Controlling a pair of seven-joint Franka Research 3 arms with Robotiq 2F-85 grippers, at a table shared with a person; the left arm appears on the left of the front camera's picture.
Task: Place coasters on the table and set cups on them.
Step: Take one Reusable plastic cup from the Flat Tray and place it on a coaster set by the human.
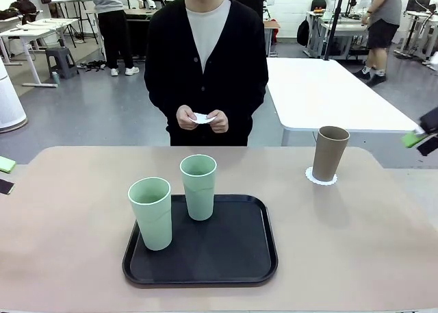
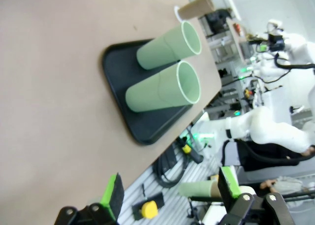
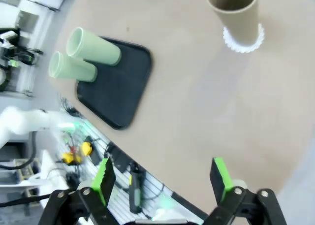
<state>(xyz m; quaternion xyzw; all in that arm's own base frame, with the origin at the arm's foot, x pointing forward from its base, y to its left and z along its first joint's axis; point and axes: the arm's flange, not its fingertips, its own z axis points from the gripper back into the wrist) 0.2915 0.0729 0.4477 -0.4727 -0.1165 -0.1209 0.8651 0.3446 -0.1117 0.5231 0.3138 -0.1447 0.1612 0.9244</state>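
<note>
Brown cup (image 1: 329,153) on its coaster (image 1: 321,179), my left gripper (image 2: 171,189) and right gripper (image 3: 162,178) hang open, awaiting the person's apparent second coaster (image 1: 202,118).

mint-green cups (image 1: 150,212) (image 1: 198,186) | taupe cup (image 1: 330,153) | white scalloped coaster (image 1: 310,178) | black tray (image 1: 233,255) | beige table (image 1: 356,244)

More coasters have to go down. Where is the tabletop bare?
Bare table left of the black tray, and a wide patch between the tray and the brown cup on its coaster. Crowded: the tray's left half, with the nearer mint cup and farther mint cup.
</note>
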